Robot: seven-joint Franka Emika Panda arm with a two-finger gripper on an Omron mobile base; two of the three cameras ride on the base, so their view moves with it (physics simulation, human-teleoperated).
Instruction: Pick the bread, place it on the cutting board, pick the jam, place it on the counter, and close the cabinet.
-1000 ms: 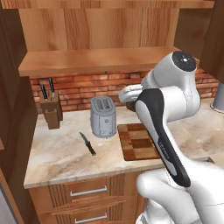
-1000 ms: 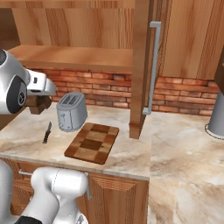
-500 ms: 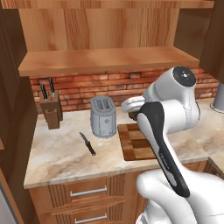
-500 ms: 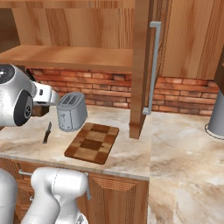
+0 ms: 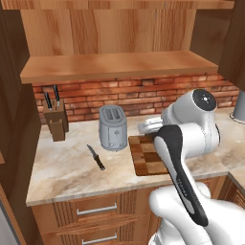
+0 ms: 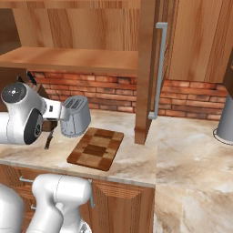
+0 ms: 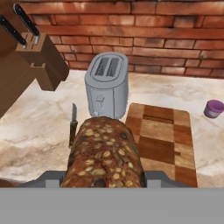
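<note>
We have the gripper [image 7: 104,186] clenched on the bread [image 7: 104,155], carried above the counter [image 7: 39,127] by the cutting board's [image 7: 161,140] left edge; placing it remains, as does closing the cabinet [image 6: 148,68]. The hand view alone reveals the jam [image 7: 214,108] already standing on the counter.

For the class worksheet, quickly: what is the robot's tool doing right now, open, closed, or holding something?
Tool: closed on the bread.
</note>
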